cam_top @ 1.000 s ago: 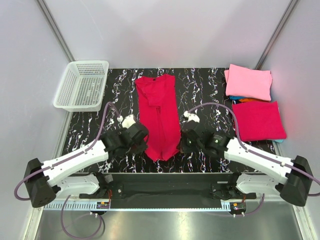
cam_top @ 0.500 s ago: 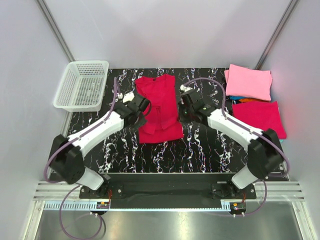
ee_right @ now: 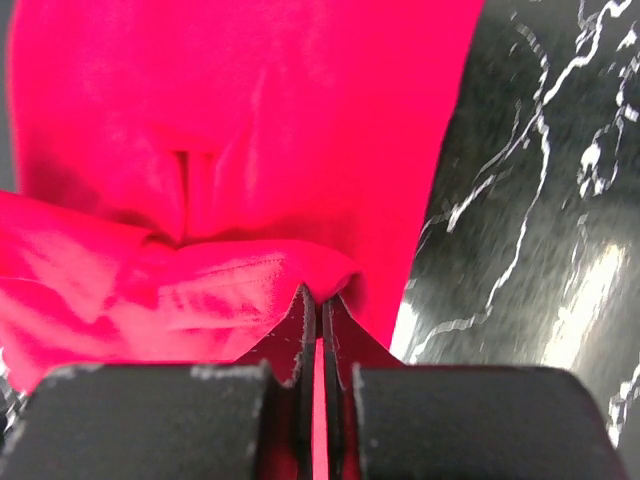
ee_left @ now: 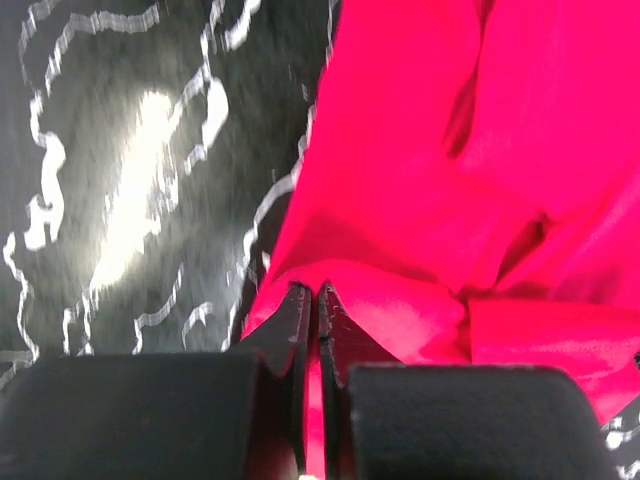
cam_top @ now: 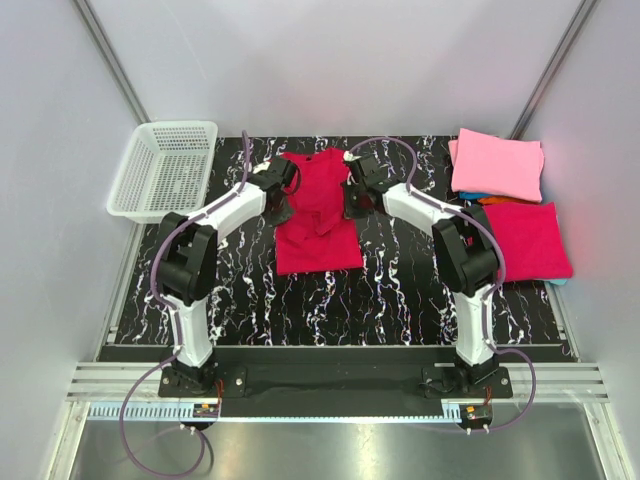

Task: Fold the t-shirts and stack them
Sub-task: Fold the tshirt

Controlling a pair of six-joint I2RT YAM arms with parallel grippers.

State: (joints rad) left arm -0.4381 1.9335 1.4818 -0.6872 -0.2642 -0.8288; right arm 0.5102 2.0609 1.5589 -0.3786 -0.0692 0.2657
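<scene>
Left gripper (ee_left: 312,292) pinches the left edge of the crimson-red cloth t-shirt (cam_top: 318,240), jaws pressed together on a fold. The right gripper (ee_right: 318,296) nips its right edge likewise. That shirt lies doubled over, right of the white plastic mesh basket (cam_top: 163,170). Bare black marbled table (cam_top: 330,310) spreads nearer the bases. Farther right of the basket rest a folded pink t-shirt (cam_top: 497,163) and a folded crimson t-shirt (cam_top: 517,240).

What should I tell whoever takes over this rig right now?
Left hand: shut on the centre red t-shirt, at its left edge.
Right hand: shut on its right edge.
Done: folded pink t-shirt and folded red t-shirt lie at the right.
Left: lay this fold down, release, finish folding, stack it.
</scene>
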